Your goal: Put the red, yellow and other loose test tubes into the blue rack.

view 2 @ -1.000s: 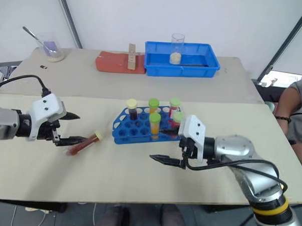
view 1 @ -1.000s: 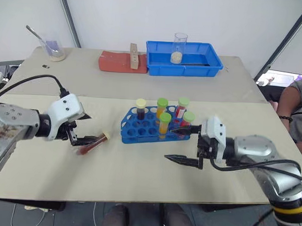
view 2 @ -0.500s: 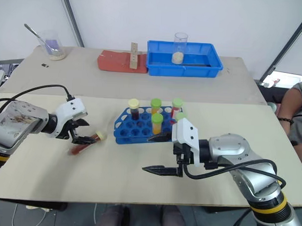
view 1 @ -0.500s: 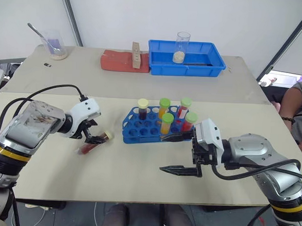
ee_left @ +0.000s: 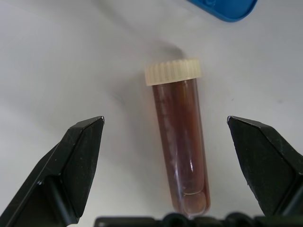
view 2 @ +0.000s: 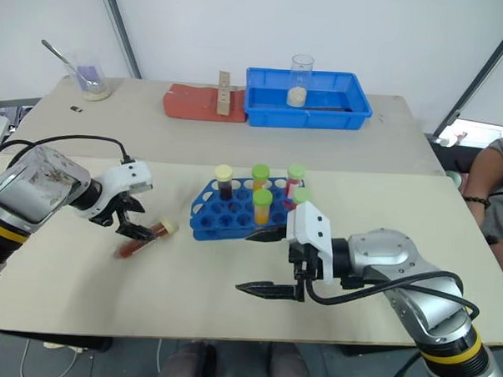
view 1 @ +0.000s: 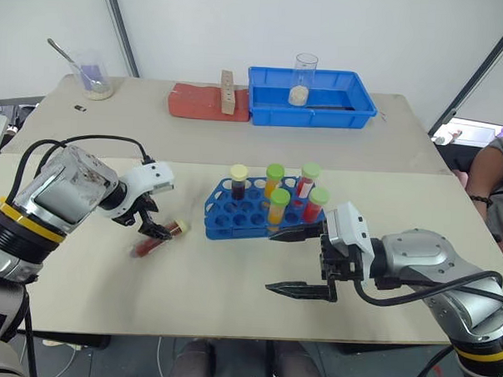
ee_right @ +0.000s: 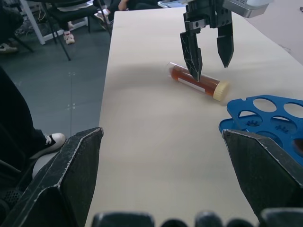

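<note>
The left gripper (view 1: 155, 229) points down over the loose test tube (ee_left: 180, 146), fingers (ee_left: 78, 156) spread wide on either side, gripping nothing. The tube lies flat on the counter (view 1: 230, 296), cream cap toward the blue rack (view 1: 250, 213). The right gripper (view 1: 298, 261) hovers near the rack, fingers wide apart and empty.

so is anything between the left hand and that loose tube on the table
Nothing visible. The left hand hangs open right over the loose tube, its fingers either side of it, with only bare table between them.
</note>
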Robot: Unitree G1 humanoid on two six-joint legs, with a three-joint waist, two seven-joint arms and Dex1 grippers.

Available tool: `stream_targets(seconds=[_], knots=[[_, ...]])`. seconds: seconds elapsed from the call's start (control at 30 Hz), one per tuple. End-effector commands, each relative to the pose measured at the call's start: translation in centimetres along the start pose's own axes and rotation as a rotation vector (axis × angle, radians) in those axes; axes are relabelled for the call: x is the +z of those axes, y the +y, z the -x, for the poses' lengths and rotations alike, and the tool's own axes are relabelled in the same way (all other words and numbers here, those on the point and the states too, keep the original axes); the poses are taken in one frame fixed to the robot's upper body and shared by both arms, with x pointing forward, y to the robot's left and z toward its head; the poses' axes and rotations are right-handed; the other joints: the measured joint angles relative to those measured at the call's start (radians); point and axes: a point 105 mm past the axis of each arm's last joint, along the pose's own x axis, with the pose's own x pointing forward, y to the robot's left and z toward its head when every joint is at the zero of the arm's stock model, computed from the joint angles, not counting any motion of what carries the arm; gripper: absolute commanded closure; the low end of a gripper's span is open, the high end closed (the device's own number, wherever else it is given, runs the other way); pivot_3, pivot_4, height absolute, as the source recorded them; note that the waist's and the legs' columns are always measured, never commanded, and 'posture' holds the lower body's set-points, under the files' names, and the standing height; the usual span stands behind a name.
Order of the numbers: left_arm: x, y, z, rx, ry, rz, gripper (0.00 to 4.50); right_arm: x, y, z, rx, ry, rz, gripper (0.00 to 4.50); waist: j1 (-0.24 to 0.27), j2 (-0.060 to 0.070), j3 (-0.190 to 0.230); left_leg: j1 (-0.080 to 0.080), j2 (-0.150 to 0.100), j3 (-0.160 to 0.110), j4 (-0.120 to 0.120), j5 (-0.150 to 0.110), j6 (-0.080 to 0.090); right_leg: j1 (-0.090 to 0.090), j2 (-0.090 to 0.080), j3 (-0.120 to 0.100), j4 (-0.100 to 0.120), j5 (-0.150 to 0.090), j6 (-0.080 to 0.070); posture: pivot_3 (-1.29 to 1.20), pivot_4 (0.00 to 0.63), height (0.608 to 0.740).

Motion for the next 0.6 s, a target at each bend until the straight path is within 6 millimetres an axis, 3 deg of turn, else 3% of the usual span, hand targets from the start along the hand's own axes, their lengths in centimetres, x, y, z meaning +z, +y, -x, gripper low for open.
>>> stream_targets(seconds=[0.03, 0.5, 0.6], knots=[[0.5, 0.2, 0.5, 0.002, 0.02, -0.001, 0.0, 1.4, 0.7, 0.0, 0.017, -0.052, 0.025, 0.04, 0.0, 0.0, 0.0, 0.0, 0.0, 0.0, 0.0, 0.0, 0.0, 0.0, 0.0, 0.0, 0.0, 0.0, 0.0, 0.0, 0.15, 0.729], [-0.3, -0.2, -1.7, -0.003, 0.065, -0.011, 0.0, 1.9, 0.7, -0.2, -0.011, -0.077, 0.018, 0.04, 0.0, 0.0, 0.0, 0.0, 0.0, -0.001, 0.001, 0.0, 0.0, 0.0, 0.0, 0.0, 0.001, 0.0, 0.0, 0.0, 0.15, 0.729], [-0.6, -0.3, -2.0, -0.005, 0.072, 0.002, 0.82, 2.0, 0.6, -0.3, -0.016, -0.08, 0.017, 0.0, 0.0, 0.0, 0.0, -0.001, 0.0, -0.001, 0.002, 0.0, 0.0, 0.0, 0.0, 0.0, 0.001, 0.0, 0.0, 0.0, 0.15, 0.729]])
